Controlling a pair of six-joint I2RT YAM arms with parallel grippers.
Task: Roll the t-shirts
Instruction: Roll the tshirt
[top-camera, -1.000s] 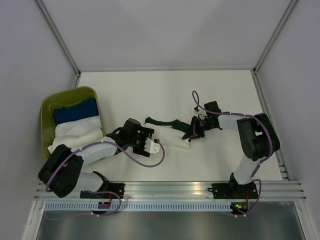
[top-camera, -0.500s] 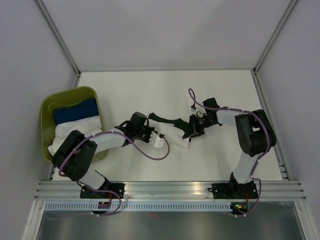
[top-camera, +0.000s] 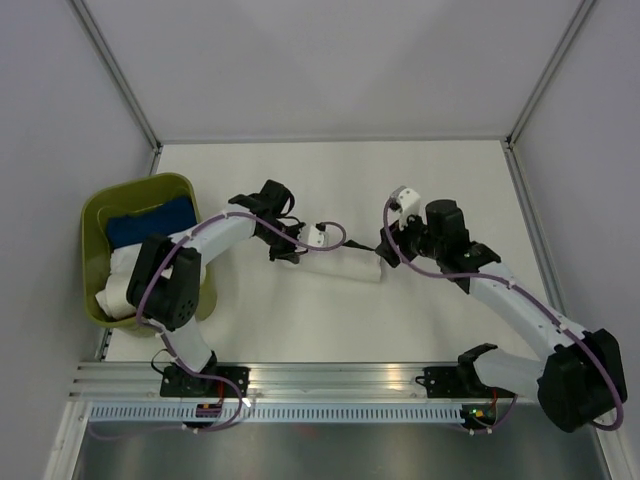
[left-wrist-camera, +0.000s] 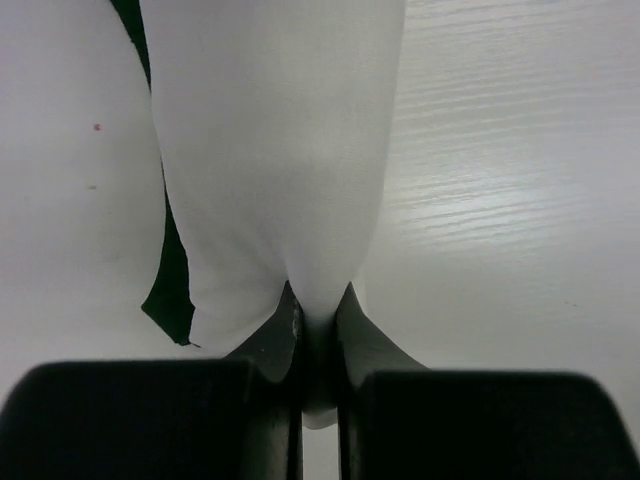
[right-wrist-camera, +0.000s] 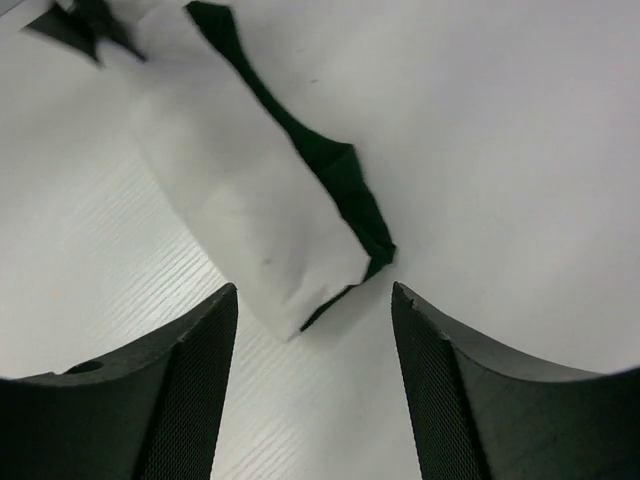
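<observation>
One white t-shirt (top-camera: 340, 268) looks rolled: left gripper (left-wrist-camera: 318, 330) clamps its 9 o'clock end, right gripper (right-wrist-camera: 313, 300) sits jaws apart at 3 o'clock; next, likely the right closes and the left lets go.

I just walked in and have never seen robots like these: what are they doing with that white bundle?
The robot is rolling t-shirts on a table. The white t-shirt lies in the middle as a roll, with a strip of dark green cloth showing along its edge. The left claw is pinched shut on one end of the roll. The right claw is open, poised over the other end without gripping it. A green bin at the left holds blue cloth and white cloth.
</observation>
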